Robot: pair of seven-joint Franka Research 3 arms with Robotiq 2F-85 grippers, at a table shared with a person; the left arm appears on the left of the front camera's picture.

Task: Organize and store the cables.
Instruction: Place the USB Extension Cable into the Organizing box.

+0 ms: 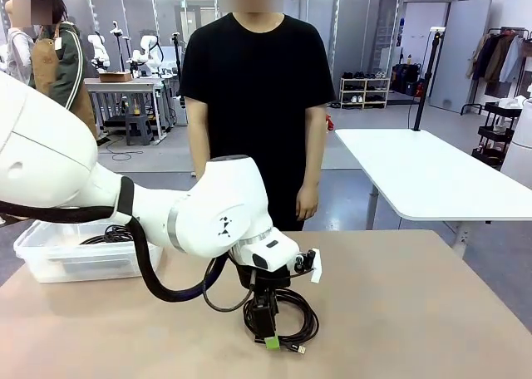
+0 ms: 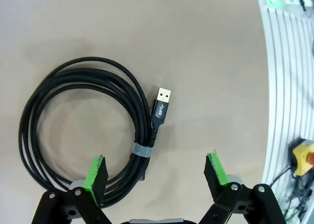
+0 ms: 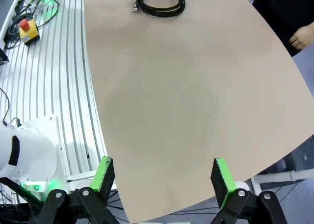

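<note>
A coiled black cable (image 1: 298,306) lies on the tan table near the front edge, bound by a grey tie (image 2: 142,150), with its gold USB plug (image 2: 162,102) lying beside the coil (image 2: 88,69). My left gripper (image 1: 270,337) points straight down just above it. In the left wrist view this gripper (image 2: 156,170) is open; one green finger (image 2: 95,172) hangs over the coil's edge, and the tied part lies between the jaws. My right gripper (image 3: 159,175) is open with nothing in it, high over bare table, far from the same cable (image 3: 162,0). More cables (image 1: 108,233) lie in the clear bin.
The clear plastic bin (image 1: 50,258) sits at the table's left edge. A person stands at the far side, one hand (image 3: 301,37) near the table edge. A yellow emergency-stop box (image 3: 28,30) rests on the slatted rail beside the table. A white table (image 1: 432,175) stands behind on the right.
</note>
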